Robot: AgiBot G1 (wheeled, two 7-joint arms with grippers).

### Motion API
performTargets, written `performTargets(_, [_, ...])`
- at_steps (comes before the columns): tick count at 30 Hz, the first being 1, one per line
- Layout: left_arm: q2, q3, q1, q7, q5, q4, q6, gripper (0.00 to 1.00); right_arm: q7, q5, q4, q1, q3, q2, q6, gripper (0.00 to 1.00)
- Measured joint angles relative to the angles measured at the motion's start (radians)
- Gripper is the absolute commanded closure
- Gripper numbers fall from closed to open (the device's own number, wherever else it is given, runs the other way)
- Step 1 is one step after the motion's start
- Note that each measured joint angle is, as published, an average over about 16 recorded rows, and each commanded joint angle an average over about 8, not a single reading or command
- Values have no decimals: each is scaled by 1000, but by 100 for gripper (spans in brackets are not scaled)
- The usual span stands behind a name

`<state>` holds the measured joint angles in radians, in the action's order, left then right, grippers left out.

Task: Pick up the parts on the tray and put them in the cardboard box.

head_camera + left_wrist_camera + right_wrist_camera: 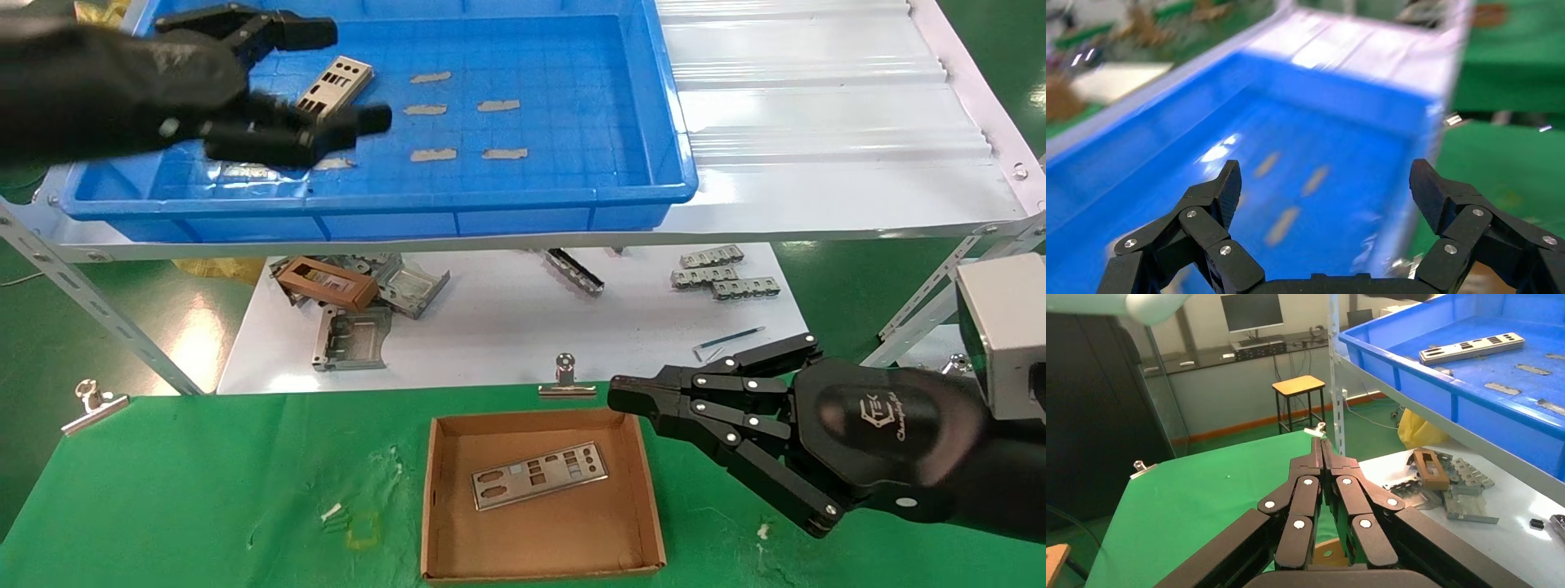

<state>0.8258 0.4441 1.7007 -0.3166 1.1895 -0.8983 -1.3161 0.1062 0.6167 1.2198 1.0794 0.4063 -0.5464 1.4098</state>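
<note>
blue grid-floored tray (523, 204), brown cardboard box (441, 523), seemingly silver-grey part (539, 474)

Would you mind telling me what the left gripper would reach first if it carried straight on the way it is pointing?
Probably the tray floor. The left gripper, open, aims down into it, toward bare blue floor and tape strips. The part is outside its wrist view.

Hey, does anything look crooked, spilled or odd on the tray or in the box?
Nothing is spilled or damaged. The plate in the box lies askew to its walls, and the plate on the tray sits diagonally, under the open left gripper. The right gripper sits shut beside the box.
</note>
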Motion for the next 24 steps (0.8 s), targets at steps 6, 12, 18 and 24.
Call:
performTargets(6, [83,70,137,-28,143,198,55,0,0,0,0,0,0,0,0,100])
performTargets(12, [151,111,207,-10,224,355,106,0,0,0,0,0,0,0,0,100])
performTargets(18, [209,127,245,46,261,484,164,0,0,0,0,0,0,0,0,100])
performTargets(24, [253,128,275,98,271,598,204,0,0,0,0,0,0,0,0,55])
